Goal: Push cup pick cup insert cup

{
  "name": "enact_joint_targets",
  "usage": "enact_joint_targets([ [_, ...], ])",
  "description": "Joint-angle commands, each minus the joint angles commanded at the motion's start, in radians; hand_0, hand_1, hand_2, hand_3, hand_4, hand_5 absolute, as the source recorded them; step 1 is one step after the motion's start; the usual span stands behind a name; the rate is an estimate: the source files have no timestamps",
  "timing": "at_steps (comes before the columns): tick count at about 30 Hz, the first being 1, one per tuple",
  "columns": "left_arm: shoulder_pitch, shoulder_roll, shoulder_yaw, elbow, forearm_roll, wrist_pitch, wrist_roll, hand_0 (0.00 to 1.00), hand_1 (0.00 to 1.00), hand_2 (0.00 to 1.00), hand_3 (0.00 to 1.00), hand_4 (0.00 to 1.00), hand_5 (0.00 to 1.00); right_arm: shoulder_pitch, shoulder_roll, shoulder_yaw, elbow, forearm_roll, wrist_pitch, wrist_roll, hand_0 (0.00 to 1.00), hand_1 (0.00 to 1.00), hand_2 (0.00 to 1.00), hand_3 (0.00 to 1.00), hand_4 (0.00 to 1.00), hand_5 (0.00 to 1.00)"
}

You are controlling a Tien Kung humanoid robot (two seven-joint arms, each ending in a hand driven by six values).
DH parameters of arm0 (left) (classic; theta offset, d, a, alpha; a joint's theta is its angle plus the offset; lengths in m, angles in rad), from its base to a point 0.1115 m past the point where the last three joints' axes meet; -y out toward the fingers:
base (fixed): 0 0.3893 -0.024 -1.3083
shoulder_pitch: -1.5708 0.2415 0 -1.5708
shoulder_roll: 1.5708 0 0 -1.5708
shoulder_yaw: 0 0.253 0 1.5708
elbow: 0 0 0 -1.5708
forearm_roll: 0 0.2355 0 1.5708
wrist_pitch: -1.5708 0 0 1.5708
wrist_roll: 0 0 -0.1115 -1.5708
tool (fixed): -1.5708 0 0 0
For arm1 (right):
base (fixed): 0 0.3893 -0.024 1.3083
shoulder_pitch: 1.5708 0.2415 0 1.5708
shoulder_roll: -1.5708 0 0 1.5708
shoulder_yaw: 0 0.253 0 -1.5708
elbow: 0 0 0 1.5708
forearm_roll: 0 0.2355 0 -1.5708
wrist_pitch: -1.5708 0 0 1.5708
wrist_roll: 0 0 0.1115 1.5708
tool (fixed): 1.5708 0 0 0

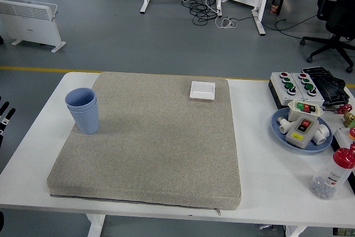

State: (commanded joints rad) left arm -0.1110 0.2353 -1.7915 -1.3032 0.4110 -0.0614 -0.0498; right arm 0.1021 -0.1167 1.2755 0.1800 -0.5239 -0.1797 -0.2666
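Two light blue cups (83,110) stand nested, one inside the other, upright on the left edge of the grey mat (150,142). Only the fingertips of my left hand (4,114) show at the picture's left edge, beside and off the table, well left of the cups. Those fingers are stretched out and hold nothing. My right hand is out of view.
A white switch plate (202,90) lies at the mat's far edge. On the right stand a button box (294,86), a blue plate (302,129) with switch parts, and a red-capped bottle (333,175). The white table (260,154) shows bare beside the mat.
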Motion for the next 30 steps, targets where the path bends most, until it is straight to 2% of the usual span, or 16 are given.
enact_joint_targets([
  [12,0.002,-0.010,0.001,0.008,0.007,0.002,-0.001,0.714,0.700,0.708,0.661,0.619,0.998,-0.004,0.001,-0.002,0.000,0.003,-0.001,-0.002,0.733,0.671,0.702,0.597,0.154,0.466],
  [30,-0.004,-0.011,0.000,0.019,0.027,0.002,0.002,0.714,0.702,0.705,0.660,0.615,0.998,-0.002,0.003,-0.002,0.000,0.004,-0.004,-0.003,0.733,0.671,0.702,0.597,0.153,0.464],
])
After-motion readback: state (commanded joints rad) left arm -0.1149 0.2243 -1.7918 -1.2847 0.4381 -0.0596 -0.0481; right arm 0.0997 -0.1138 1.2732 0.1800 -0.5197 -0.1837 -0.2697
